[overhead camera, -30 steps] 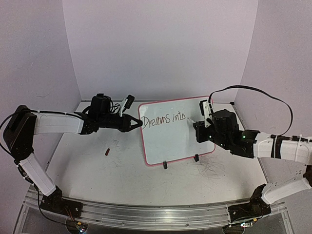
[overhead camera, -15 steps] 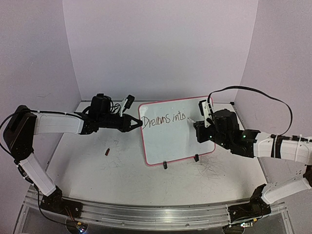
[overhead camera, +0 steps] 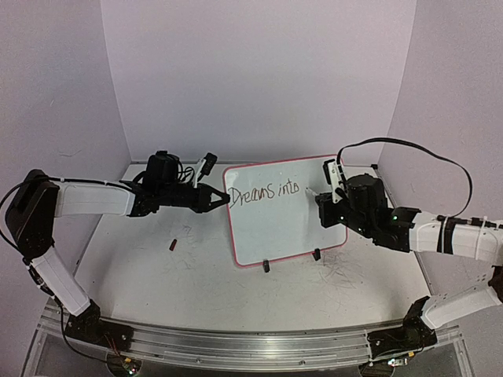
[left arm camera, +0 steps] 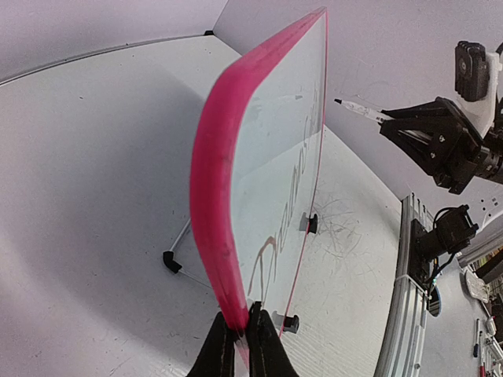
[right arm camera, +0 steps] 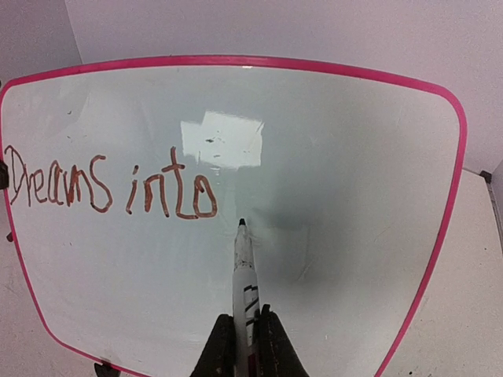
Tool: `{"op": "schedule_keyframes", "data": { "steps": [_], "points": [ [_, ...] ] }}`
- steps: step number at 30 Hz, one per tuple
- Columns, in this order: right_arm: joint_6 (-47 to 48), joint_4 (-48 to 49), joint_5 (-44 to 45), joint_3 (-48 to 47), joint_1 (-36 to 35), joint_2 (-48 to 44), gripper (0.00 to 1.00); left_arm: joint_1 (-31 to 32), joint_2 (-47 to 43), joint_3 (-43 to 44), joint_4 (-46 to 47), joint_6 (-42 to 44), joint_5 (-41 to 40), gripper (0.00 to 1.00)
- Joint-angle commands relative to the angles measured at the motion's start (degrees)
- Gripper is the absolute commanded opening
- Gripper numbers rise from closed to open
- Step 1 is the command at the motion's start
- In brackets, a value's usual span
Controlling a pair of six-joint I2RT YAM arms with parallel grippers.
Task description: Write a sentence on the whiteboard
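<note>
From above, the whiteboard [overhead camera: 283,228] stands tilted on its clip feet [overhead camera: 266,265] near the middle of the worktop [overhead camera: 157,290], closer to the far edge. My left gripper [overhead camera: 224,199] is clamped on the board's left edge. My right gripper [overhead camera: 321,196], at the board's right side, grips a marker [overhead camera: 313,192] whose tip points at the surface. The sentence [overhead camera: 266,192] reads only "Dreams into" along the upper left of the board, so its last word is not yet written. A small dark red object [overhead camera: 173,244] lies on the worktop toward the left edge, well apart from the board.

My left wrist view shows both fingers pinched tight on the pink frame [left arm camera: 212,196] partway along its left edge, a thin hold on a rounded rim.

My right wrist view shows my fingers closed on the marker's barrel. The tip sits just below and right of the final "o", and I cannot tell whether it touches.

The risk I see is pressing too hard. That could pivot the board about my narrow left pinch, so it slips free or tips back off its feet. The marker could also slide or twist in my grip and skew the letters. Dragging my fingers across fresh ink would smear "into".
</note>
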State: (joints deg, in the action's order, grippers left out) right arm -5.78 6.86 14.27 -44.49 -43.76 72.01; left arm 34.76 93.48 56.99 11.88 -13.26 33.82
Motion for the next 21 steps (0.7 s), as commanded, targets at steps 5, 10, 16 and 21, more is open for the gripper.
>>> {"op": "schedule_keyframes", "data": {
  "steps": [5, 10, 16, 21],
  "points": [
    [1.56, 3.97, 0.51, -3.70, 0.26, 1.51, 0.00, 1.54, -0.40, 1.57, -3.44, 3.50, 0.03, 0.00],
    [1.12, 5.09, 1.26, -4.55, 0.58, 2.44, 0.00, 1.54, -0.26, 1.67, -3.43, 3.50, 0.03, 0.00],
    [0.68, 5.13, 1.56, -5.70, 1.20, 4.26, 0.00, 1.62, -0.45, 1.61, -3.43, 3.59, -0.21, 0.00],
    [0.34, 5.13, 1.59, -5.87, 1.84, 4.37, 0.00, 1.62, -0.40, 1.58, -3.44, 3.59, -0.13, 0.00]
  ]
}}
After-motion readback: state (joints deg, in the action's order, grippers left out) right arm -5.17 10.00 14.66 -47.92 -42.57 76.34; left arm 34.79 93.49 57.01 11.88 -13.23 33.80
